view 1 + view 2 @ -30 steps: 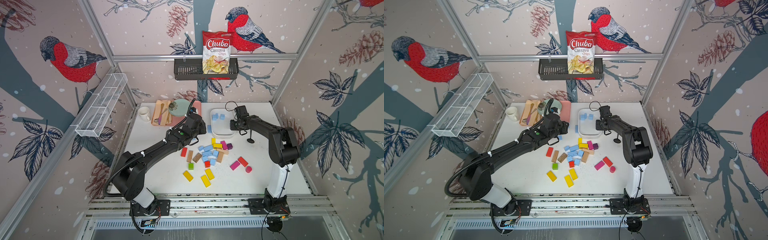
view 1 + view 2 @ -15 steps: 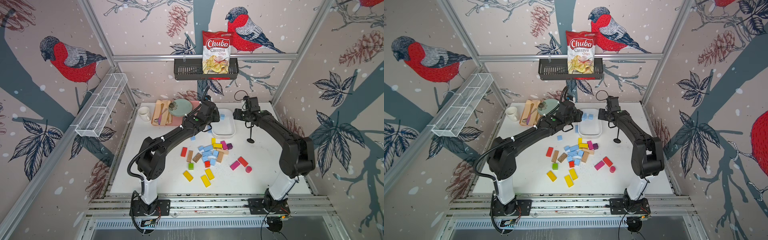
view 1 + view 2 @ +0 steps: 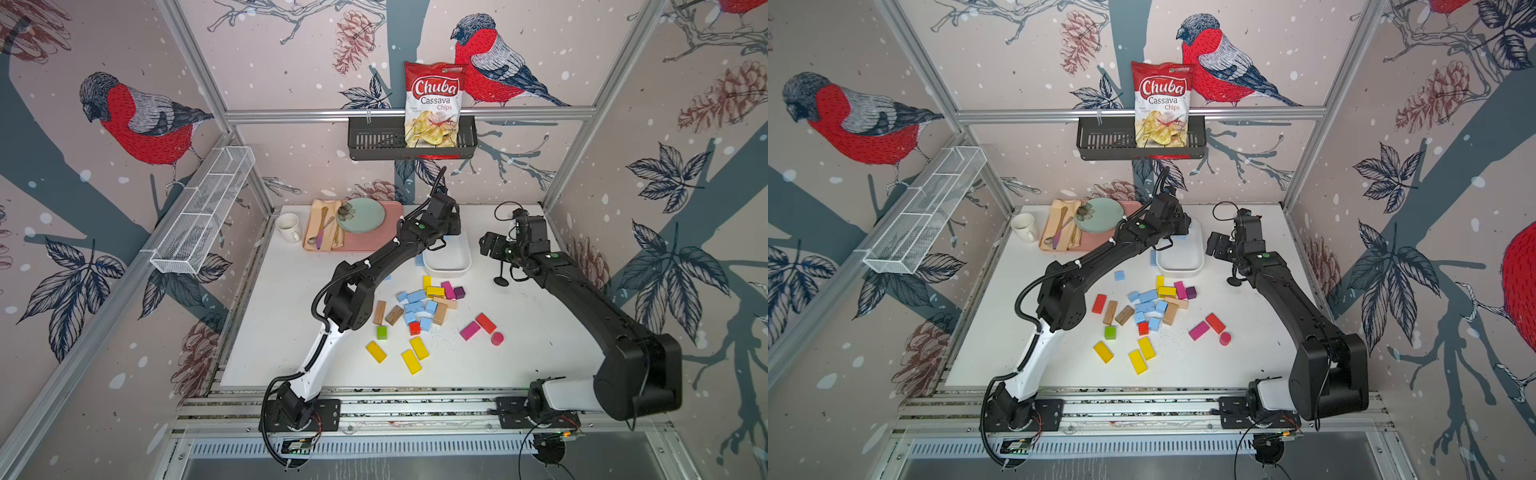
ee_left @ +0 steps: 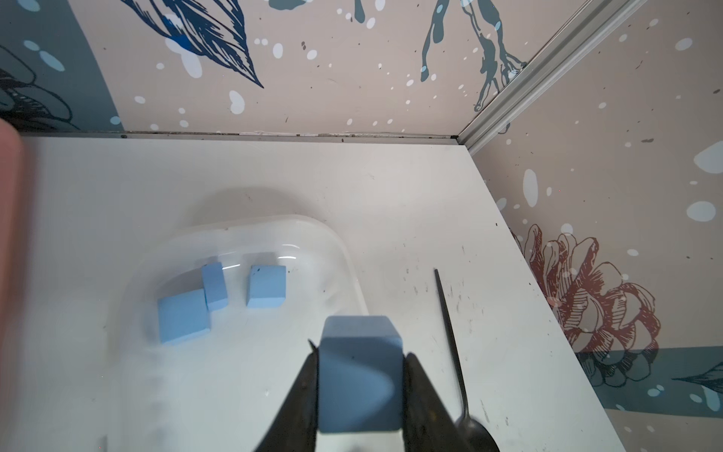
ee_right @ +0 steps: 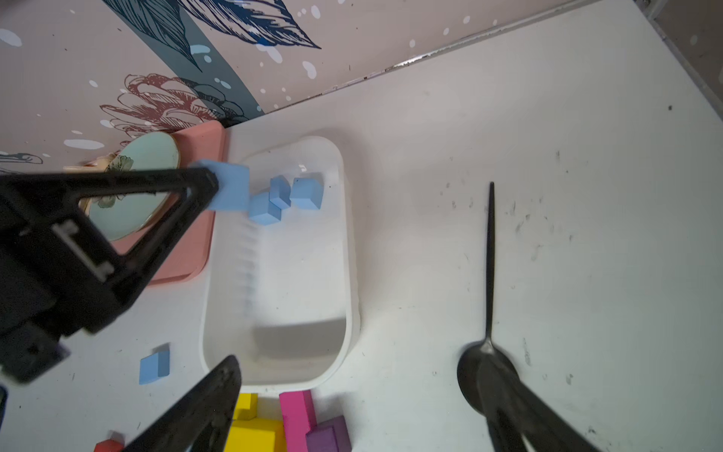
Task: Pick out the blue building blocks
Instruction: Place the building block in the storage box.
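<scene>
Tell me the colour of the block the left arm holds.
Light blue; the block shows best in the left wrist view.

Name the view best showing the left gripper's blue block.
Left wrist: the blue block is close up, clamped in the left gripper. Right wrist shows it side-on; in both top views the arm largely hides it.

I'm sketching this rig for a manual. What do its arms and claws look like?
The left arm and right arm are matte black with a white lowest link, a small green dot near the wrist and black cables looping out; white ties band the left one. The left claw and right claw have thin, black, triangular fingers.
</scene>
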You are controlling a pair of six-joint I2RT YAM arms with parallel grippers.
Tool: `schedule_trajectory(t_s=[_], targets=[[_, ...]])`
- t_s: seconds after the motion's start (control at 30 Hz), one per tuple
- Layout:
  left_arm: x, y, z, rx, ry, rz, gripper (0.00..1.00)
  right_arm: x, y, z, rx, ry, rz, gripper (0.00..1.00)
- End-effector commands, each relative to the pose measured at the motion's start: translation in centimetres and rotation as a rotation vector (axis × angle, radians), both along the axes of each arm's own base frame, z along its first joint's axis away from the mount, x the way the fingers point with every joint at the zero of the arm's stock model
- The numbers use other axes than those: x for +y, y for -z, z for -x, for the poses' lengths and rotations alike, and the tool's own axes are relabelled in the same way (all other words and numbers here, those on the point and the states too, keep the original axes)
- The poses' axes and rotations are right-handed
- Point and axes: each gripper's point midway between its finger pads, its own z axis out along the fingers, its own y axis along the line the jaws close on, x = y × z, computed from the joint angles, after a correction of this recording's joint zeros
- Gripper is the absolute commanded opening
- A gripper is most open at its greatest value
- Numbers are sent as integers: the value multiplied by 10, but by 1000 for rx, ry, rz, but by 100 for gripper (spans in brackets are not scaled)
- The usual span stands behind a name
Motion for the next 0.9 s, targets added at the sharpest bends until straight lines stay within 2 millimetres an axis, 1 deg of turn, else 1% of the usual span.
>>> schedule_trajectory(t_s=[0.0,0.13,0.33,0.5,0.77,0.8,0.87], targets=[[-5,13,-7,9,0,-12,15,-3,3,9,-1,11,-12,94],[-8,29,-15,3,-17,-11,15,-7,3,15,-5,19,-10,95],[-14,52,-24,2,-30,4,15,-9,-1,17,-12,15,-6,95],[-20,64,-30,-9,-30,18,16,-9,1,21,-10,12,-6,95],[-22,79,-36,-10,-44,31,23,-11,15,26,19,10,3,96],[-23,81,-36,-10,-43,32,25,-11,8,29,-2,10,-4,96],[-23,84,-37,-8,-45,32,28,-10,10,30,2,4,-8,96]])
